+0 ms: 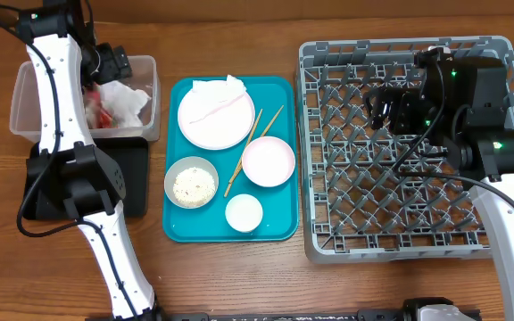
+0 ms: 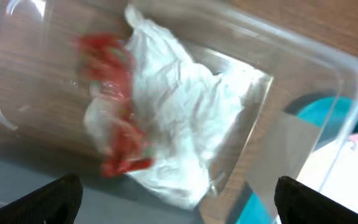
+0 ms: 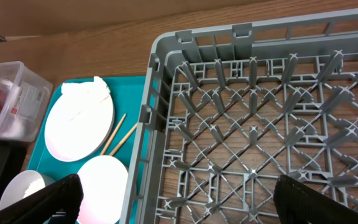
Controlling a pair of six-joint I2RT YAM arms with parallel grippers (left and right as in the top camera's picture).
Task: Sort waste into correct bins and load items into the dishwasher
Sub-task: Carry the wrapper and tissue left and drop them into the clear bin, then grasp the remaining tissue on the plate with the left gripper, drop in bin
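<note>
1. A brown wood-grain worktop (image 1: 230,276) carries everything.
2. Counted:
   - one clear tub (image 1: 150,89) at the far left;
   - one black tray (image 1: 135,169) just near of the tub;
   - one teal tray (image 1: 181,227) in the middle;
   - one grey dish rack (image 1: 355,205) on the right, with no dishes in it.
3. On the teal tray:
   - one plate (image 1: 212,125) with white paper (image 1: 221,87) on its far edge;
   - one pinkish bowl (image 1: 268,160);
   - one greyish bowl (image 1: 168,178) holding rice (image 1: 192,185);
   - one small cup (image 1: 244,213);
   - two chopsticks (image 1: 270,126).
4. One crumpled napkin (image 2: 179,112) lies inside the tub, and one red wrapper (image 2: 114,81) is dropping onto it.
5. The left arm (image 1: 56,98) crosses the black tray and the tub and hides part of each. The right arm (image 1: 498,152) covers the rack's far right.
6. The left gripper (image 2: 179,199) hangs over the tub, spread and holding nothing. The right gripper (image 3: 179,199) hangs over the rack's left side, also spread with nothing in it.
</note>
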